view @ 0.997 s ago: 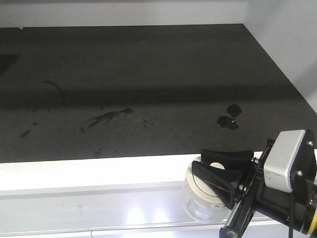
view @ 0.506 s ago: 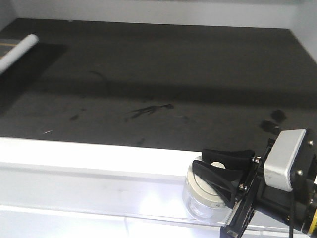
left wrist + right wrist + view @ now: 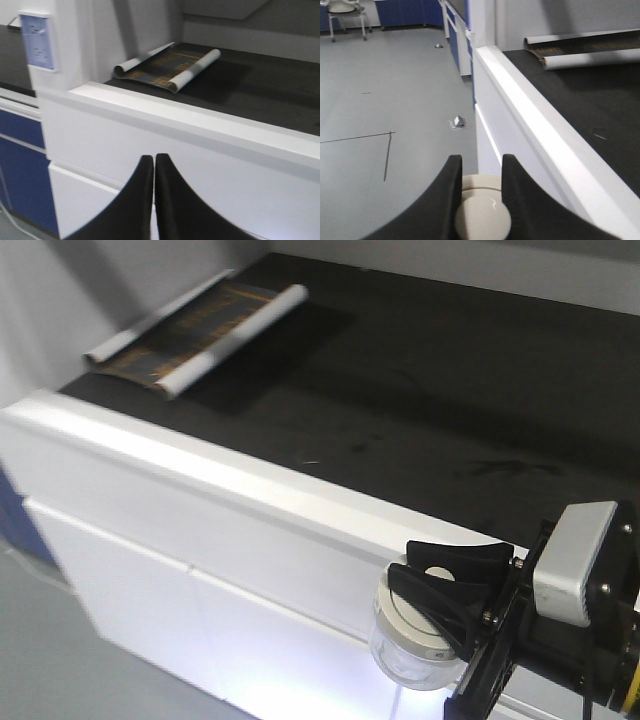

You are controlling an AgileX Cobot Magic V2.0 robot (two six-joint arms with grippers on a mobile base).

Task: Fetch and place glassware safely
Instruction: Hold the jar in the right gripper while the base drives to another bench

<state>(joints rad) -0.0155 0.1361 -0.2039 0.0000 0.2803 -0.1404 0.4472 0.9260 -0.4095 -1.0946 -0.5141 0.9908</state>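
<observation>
We see the right gripper at the lower right of the front view. Its 2 black fingers are closed partway onto the jar, one on each side of the knob on the off-white lid. The clear glass body hangs below the lid, and nothing is under it. In this view the jar sits against the white front of the counter, just off its rounded edge and not on the black top.

The right wrist view shows the same hold from behind. The right gripper has its 2 fingers close against the knob. The rim of the lid shows between them. The grey floor lies past the jar, and the white counter edge runs along its right side.

In the left wrist view, the left gripper has its 2 fingers pressed tip to tip with nothing between them. It faces the white counter front.

At the far left corner of the black top lies 1 dark sheet with both ends curled into white rolls, well apart from the jar. Blue cabinets and 1 chair stand across the floor.
</observation>
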